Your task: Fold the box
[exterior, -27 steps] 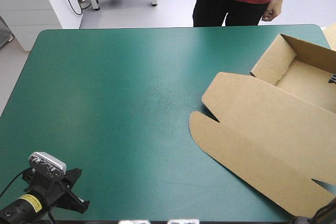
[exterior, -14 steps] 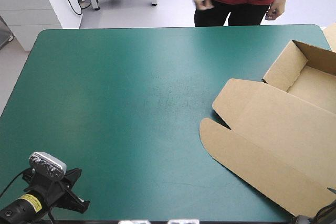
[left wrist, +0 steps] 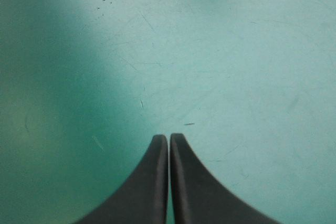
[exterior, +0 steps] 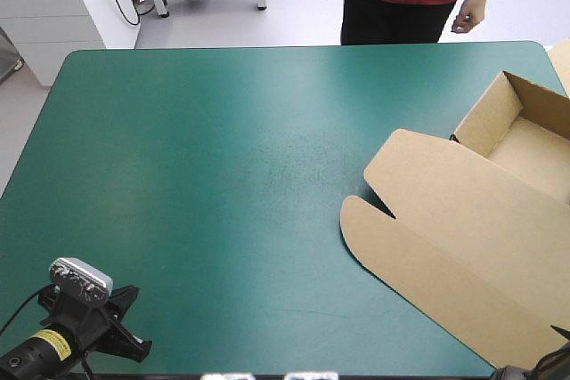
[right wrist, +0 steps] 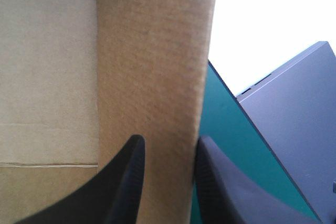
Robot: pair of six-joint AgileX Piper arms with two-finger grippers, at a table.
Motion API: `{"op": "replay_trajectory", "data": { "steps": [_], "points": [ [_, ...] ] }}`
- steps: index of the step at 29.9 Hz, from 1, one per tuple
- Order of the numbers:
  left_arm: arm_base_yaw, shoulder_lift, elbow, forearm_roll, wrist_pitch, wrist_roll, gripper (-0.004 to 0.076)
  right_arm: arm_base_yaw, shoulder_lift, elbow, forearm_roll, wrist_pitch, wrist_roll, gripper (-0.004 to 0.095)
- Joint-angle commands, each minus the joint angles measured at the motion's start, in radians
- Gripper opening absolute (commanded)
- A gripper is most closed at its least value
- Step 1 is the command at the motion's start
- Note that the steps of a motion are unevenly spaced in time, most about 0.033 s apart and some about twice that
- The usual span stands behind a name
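Task looks partway along. The box (exterior: 472, 246) has its tray (exterior: 525, 144) formed, w/ walls raised on the sides that show. The rest of the tray runs off the high view's right edge, so the other walls can't be confirmed. The lid (exterior: 463, 211) lies flat, not folded up, and its long flap (exterior: 419, 282) w/ rounded end is flat too, a notch btwn flap and lid at the end toward table centre. Left to do, as I judge it: folding the lid over the tray, tucking its flap and maybe squaring the walls. Whether the side tabs are fully tucked can't be told. The box sits at the table's right side, tray toward the far right corner, lid and flap reaching toward the near edge and centre, the whole thing askew to the table edges. Board is plain brown, creases crisp, no tears seen. The right gripper (right wrist: 169, 140) is part open, w/ a strip of the box's board btwn its black fingers. Which part of the box that is, can't tell. More board lies to one side of it and teal-green cover (exterior: 223, 175) to the other. The left gripper (left wrist: 168, 139) is fully closed, tips meeting, holding nothing, over bare cover by the near left corner, well apart from the box.
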Motion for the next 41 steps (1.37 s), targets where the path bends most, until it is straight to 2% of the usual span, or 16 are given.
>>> {"op": "replay_trajectory", "data": {
  "steps": [1,6,11,14,16,18,23,35,41],
  "points": [
    [-0.007,0.009,-0.024,-0.01,-0.058,-0.003,-0.0008,-0.004,-0.088,-0.033,-0.008,0.01,-0.016,0.0312],
    [-0.007,0.009,-0.024,-0.01,-0.058,-0.003,-0.0008,-0.004,-0.128,-0.031,0.029,0.01,-0.016,0.0307],
    [-0.007,0.009,-0.024,-0.01,-0.058,-0.003,-0.0008,-0.004,-0.184,-0.031,0.289,0.01,-0.122,0.03],
    [-0.007,0.009,-0.024,-0.012,-0.06,-0.003,-0.0008,0.007,-0.235,-0.031,0.377,0.01,-0.177,0.0298],
    [-0.007,0.009,-0.024,-0.012,-0.06,-0.003,-0.0008,0.025,-0.268,-0.031,0.363,0.01,-0.18,0.0286],
    [-0.007,0.009,-0.024,-0.012,-0.06,-0.013,-0.0008,0.049,-0.311,-0.031,0.329,0.01,-0.18,0.0234],
    [-0.007,0.009,-0.024,-0.016,-0.06,-0.013,-0.0008,0.109,-0.442,-0.031,0.321,0.01,-0.174,-0.0014],
    [-0.007,0.009,-0.024,-0.016,-0.06,-0.013,-0.0008,0.327,-0.766,-0.026,0.321,0.01,-0.177,-0.0016],
    [-0.007,0.009,-0.024,-0.016,-0.06,-0.013,-0.0008,0.389,-0.926,0.147,0.323,0.01,-0.172,-0.0016]
  ]
}}
